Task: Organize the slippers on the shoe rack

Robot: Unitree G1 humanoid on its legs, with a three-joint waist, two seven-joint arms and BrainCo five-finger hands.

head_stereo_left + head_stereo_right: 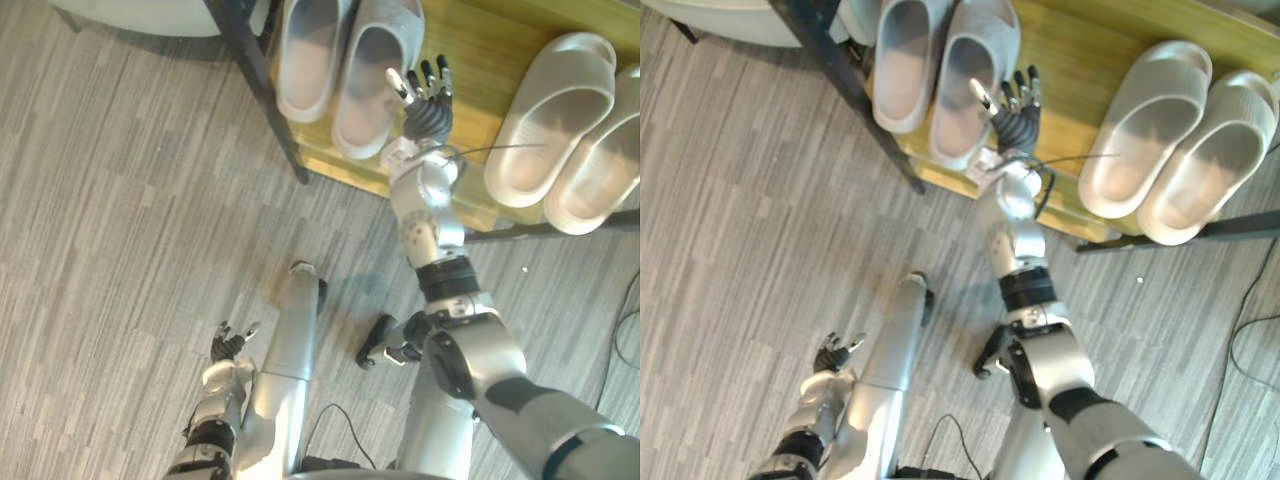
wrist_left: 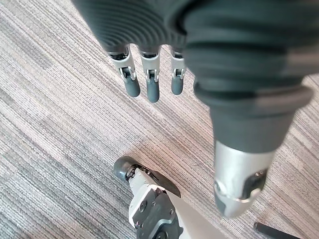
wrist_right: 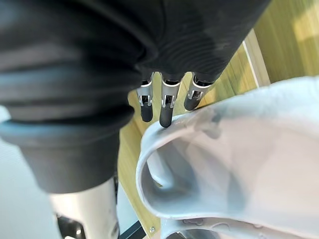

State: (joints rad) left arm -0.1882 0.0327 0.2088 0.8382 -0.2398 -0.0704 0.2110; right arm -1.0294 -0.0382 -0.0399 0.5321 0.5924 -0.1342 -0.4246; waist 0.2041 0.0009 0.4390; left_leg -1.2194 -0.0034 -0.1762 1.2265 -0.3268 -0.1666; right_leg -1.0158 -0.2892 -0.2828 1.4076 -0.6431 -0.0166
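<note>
slippers (image 1: pixel 365 85) sit in two pairs on the shoe rack (image 1: pixel 480 55).

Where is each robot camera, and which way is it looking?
Left eye view: on the head, looking down at the shoe rack, left slipper pair, right slipper pair and floor; both arms show, right hand at the left pair, left hand over floor.
Right eye view: beside it, sharing that whole scene.
Left wrist view: on the left wrist, looking along its fingers at floor.
Right wrist view: on the right wrist, looking along its fingers at a left-pair slipper, shared with both eyes.
</note>
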